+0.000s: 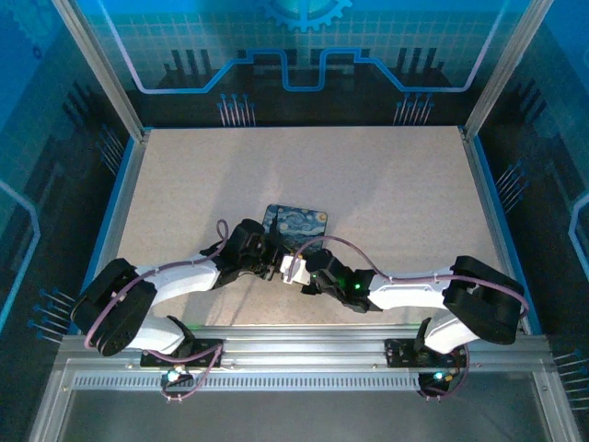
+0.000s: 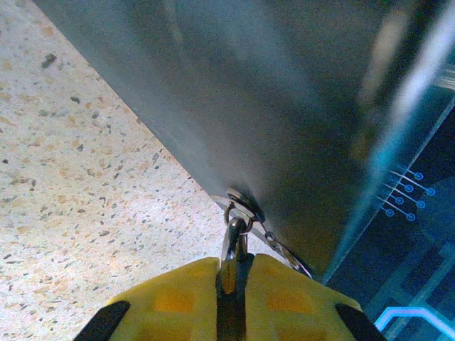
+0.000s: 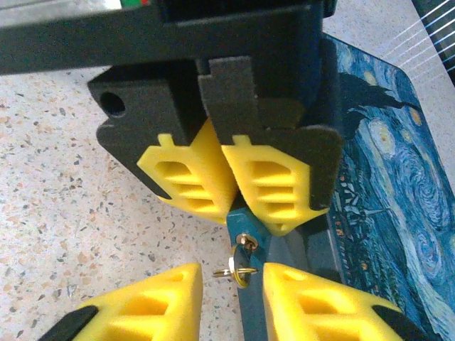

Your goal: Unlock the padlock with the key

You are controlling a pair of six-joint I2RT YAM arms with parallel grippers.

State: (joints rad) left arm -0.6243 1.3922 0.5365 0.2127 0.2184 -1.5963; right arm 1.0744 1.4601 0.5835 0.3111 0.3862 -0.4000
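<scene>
In the left wrist view my left gripper is shut on the small blue padlock. The padlock's shackle passes through a ring on the wall of the painted tin box. The right wrist view shows the left gripper's yellow fingers pressed together from above, with the blue end of the padlock's body showing between them. Just below them sticks out the key, a small round metal head with a thin ring. My right gripper is open, one finger on each side of the key head and neither touching it. The grippers meet at the tin's near edge.
The blue-and-yellow swirly-painted tin box lies flat near the table's middle, just beyond both grippers. Speckled beige tabletop spreads around it. Blue rails border the table's sides.
</scene>
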